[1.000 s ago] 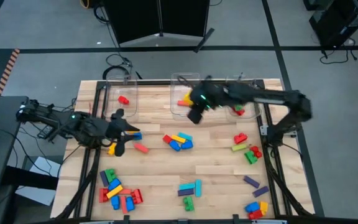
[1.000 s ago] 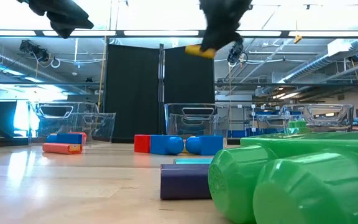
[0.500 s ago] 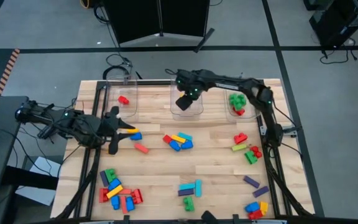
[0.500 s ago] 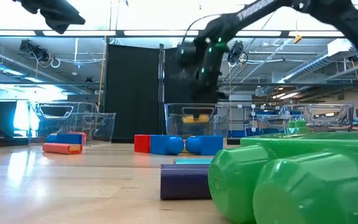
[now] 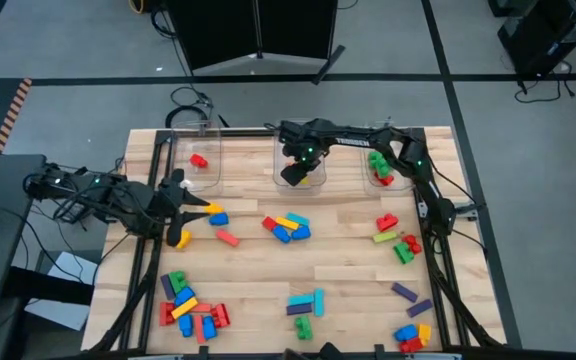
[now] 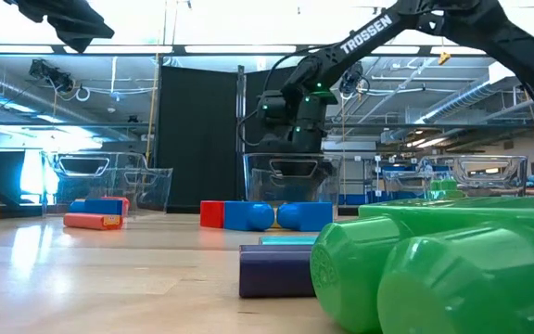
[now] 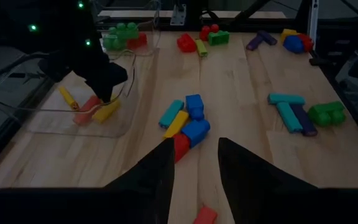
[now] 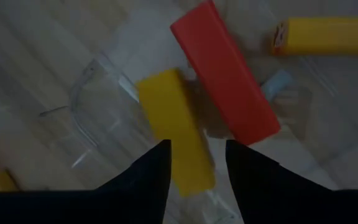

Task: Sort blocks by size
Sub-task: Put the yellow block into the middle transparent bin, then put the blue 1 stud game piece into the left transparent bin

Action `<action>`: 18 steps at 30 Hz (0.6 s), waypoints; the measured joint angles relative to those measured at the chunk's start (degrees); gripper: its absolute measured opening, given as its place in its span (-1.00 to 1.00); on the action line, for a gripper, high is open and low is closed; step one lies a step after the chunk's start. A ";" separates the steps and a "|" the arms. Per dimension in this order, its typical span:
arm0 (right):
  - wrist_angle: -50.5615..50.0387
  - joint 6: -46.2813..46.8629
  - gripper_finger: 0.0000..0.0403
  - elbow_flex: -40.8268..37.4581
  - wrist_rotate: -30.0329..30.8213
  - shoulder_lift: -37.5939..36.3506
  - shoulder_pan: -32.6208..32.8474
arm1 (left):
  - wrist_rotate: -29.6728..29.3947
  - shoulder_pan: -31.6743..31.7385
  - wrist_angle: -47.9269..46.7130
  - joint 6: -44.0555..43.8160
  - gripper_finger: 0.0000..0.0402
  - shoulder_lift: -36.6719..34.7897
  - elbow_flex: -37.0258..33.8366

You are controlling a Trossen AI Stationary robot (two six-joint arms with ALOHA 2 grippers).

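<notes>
High view — right gripper (image 5: 295,172) over the middle bin (image 5: 301,152), left gripper (image 5: 181,208) above the table's left side.
Loose blocks (image 5: 288,227) lie across the wooden table (image 5: 348,255); more sit in the three clear bins at the far edge. Low view: the right arm dips into the middle bin. Left wrist view — its fingers (image 7: 151,171) stand apart, empty, above a red, blue, yellow and cyan cluster. Right wrist view: fingers (image 8: 148,171) parted, gripping nothing, a yellow block (image 8: 176,137) lying below them beside a red block (image 8: 225,84).
</notes>
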 joint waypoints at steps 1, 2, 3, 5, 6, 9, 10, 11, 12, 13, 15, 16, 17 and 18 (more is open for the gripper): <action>0.36 0.00 -0.17 -0.02 0.02 -0.17 0.00 | 0.00 0.00 -0.05 0.00 -0.35 -0.02 0.00; 0.68 0.00 -0.16 -0.02 0.03 -0.38 0.02 | -0.02 0.00 -0.06 0.00 -0.35 -0.06 0.00; 0.77 0.00 -0.14 -0.04 0.09 -0.68 0.02 | -0.02 0.00 -0.02 0.00 -0.35 -0.10 0.00; 0.86 0.00 -0.12 -0.04 0.23 -1.39 -0.02 | -0.04 0.00 -0.05 0.04 -0.35 -0.10 0.00; 0.86 -0.02 -0.11 -0.04 0.56 -1.70 -0.02 | -0.07 0.00 -0.02 0.06 -0.35 -0.09 0.00; 0.83 -0.05 -0.09 -0.10 2.49 -2.73 -0.02 | -0.17 0.00 -0.02 0.07 -0.35 -0.08 0.00; 0.83 -0.10 -0.09 -0.13 3.55 -3.37 -0.04 | -0.20 0.00 -0.02 0.09 -0.35 -0.10 0.00; 0.86 -0.16 -0.09 -0.13 4.55 -4.11 -0.07 | -0.22 0.00 -0.02 0.09 -0.35 -0.08 0.00; 0.86 -0.20 -0.10 -0.13 5.40 -4.95 -0.13 | -0.22 0.00 -0.02 0.09 -0.35 -0.08 0.00; 0.82 -0.22 -0.10 -0.13 6.14 -5.87 -0.17 | -0.22 0.00 -0.02 0.09 -0.35 -0.06 0.00; 0.82 -0.23 -0.12 -0.13 6.55 -7.62 -0.17 | -0.22 0.00 -0.02 0.11 -0.35 -0.06 0.00; 0.83 -0.23 -0.12 -0.13 6.62 -8.49 -0.17 | -0.22 0.00 -0.01 0.09 -0.35 -0.06 0.00; 0.84 -0.22 -0.12 -0.13 6.64 -9.50 -0.17 | -0.22 0.00 0.01 0.03 -0.35 -0.05 0.00; 0.75 -0.11 -0.12 -0.13 6.66 -10.52 -0.17 | -0.22 0.00 0.03 0.02 -0.35 -0.05 0.00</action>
